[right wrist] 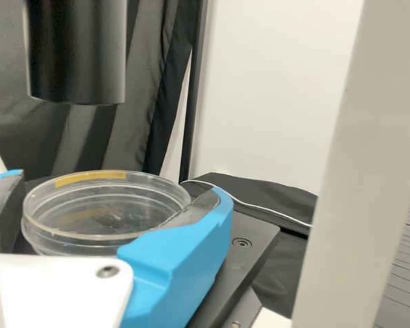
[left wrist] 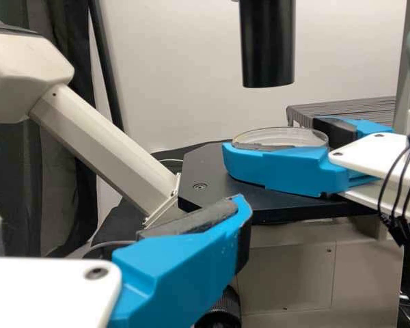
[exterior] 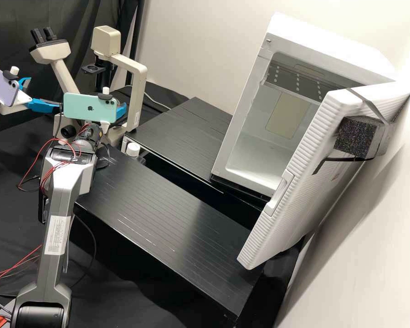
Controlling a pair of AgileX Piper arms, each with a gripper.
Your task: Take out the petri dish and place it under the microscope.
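Observation:
My right gripper [exterior: 121, 111] is at the microscope [exterior: 141, 82] in the high view. In the right wrist view that gripper [right wrist: 119, 188] is shut on the clear petri dish [right wrist: 102, 205], pads against its two sides. The left wrist view shows the dish [left wrist: 280, 137] level, over the black stage [left wrist: 208, 171] and below the black tube [left wrist: 266, 41]; whether it touches the stage I cannot tell. My left gripper [exterior: 43, 94] stands open, left of the right one; in its wrist view, one finger of this gripper [left wrist: 181, 263] is in front of the stage, apart from the dish.
A white incubator-like box [exterior: 273, 150] stands at the right, its ribbed door [exterior: 296, 182] swung open. Two black platforms [exterior: 164, 218] lie between box and microscope. A small white-capped item [exterior: 133, 149] is beside the microscope's base. The microscope's pale upright [right wrist: 362, 150] stands close to my right gripper.

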